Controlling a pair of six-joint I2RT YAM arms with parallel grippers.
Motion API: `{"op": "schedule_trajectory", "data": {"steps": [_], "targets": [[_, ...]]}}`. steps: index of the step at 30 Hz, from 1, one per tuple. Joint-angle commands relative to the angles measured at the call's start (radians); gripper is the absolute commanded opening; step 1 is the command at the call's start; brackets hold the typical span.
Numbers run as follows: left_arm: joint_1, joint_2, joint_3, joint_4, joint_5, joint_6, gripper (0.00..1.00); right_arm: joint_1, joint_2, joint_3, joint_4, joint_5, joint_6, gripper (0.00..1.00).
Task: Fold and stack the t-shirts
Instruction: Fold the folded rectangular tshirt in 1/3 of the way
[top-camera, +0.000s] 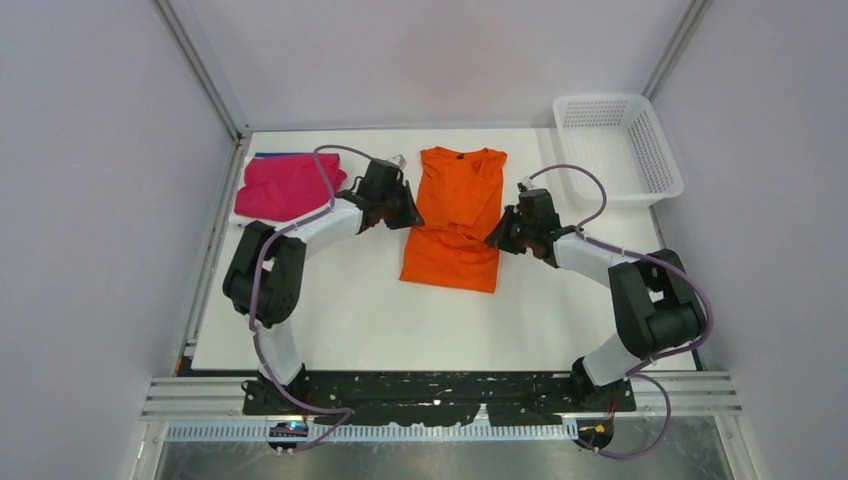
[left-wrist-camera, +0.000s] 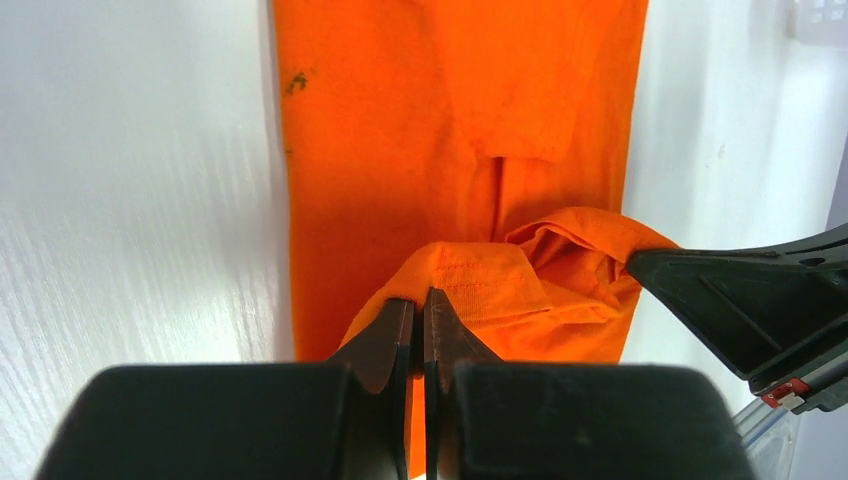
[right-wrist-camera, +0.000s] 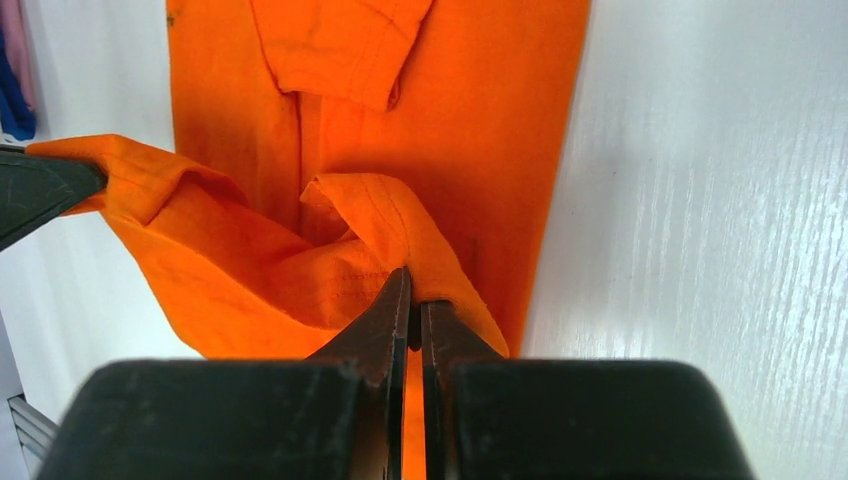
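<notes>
Two robot arms grip a plain bright-orange cloth t-shirt (top-camera: 455, 215) lying lengthwise at centre of a white worktop (top-camera: 350, 320), collar twd far edge, sleeves tucked in over the body. The L tool (top-camera: 408, 218), fingers pressed together, pinches a stitched edge of the orange cloth at the shirt's left side, abt mid-length. The R tool (top-camera: 493, 240), likewise clamped tight, pinches the cloth at the right side, opposite. Btwn the two, the fabric rises in a crumpled ridge above the flat part. Each wrist view shows the other tool's black finger holding the far end of that ridge. The shirt's near portion lies flat on the worktop, twd the arm bases.

A magenta-pink cloth t-shirt (top-camera: 285, 187) sits in a compact pile at far left, just beside the L arm, apart from the orange one. A sliver of blue cloth (top-camera: 282, 155) shows along its far edge. A white plastic mesh basket (top-camera: 650, 150) stands at the far-right corner, well apart from the shirts.
</notes>
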Motion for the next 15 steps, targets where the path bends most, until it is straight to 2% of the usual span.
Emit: {"op": "schedule_trajectory", "data": {"steps": [1, 5, 6, 7, 9, 10, 11, 12, 13, 14, 15], "targets": [[0.017, 0.038, 0.072, -0.03, 0.021, 0.026, 0.0, -0.013, 0.037, 0.054, 0.073, -0.004, -0.023, 0.08], [0.022, 0.073, 0.108, -0.056, 0.027, 0.03, 0.0, -0.026, 0.056, 0.069, 0.09, 0.016, -0.017, 0.11], [0.023, 0.08, 0.117, -0.061, 0.027, 0.03, 0.02, -0.032, 0.062, 0.076, 0.091, 0.016, -0.017, 0.15], [0.024, 0.086, 0.125, -0.066, 0.028, 0.031, 0.08, -0.034, 0.065, 0.079, 0.091, 0.011, -0.019, 0.2], [0.024, 0.093, 0.133, -0.062, 0.032, 0.036, 0.45, -0.042, 0.07, 0.093, 0.085, 0.004, -0.031, 0.31], [0.024, 0.093, 0.139, -0.063, 0.032, 0.037, 0.63, -0.048, 0.069, 0.101, 0.082, 0.004, -0.037, 0.43], [0.024, 0.092, 0.142, -0.065, 0.036, 0.04, 0.75, -0.051, 0.067, 0.105, 0.076, 0.005, -0.039, 0.56], [0.025, 0.085, 0.145, -0.067, 0.035, 0.041, 0.85, -0.056, 0.058, 0.109, 0.072, 0.007, -0.045, 0.6], [0.025, 0.071, 0.145, -0.068, 0.034, 0.041, 0.94, -0.056, 0.052, 0.11, 0.063, 0.016, -0.047, 0.7], [0.025, 0.058, 0.142, -0.068, 0.035, 0.044, 0.99, -0.056, 0.037, 0.107, 0.059, 0.015, -0.054, 0.76], [0.024, 0.042, 0.134, -0.067, 0.034, 0.046, 0.99, -0.056, 0.029, 0.104, 0.051, 0.01, -0.058, 0.85]]}}
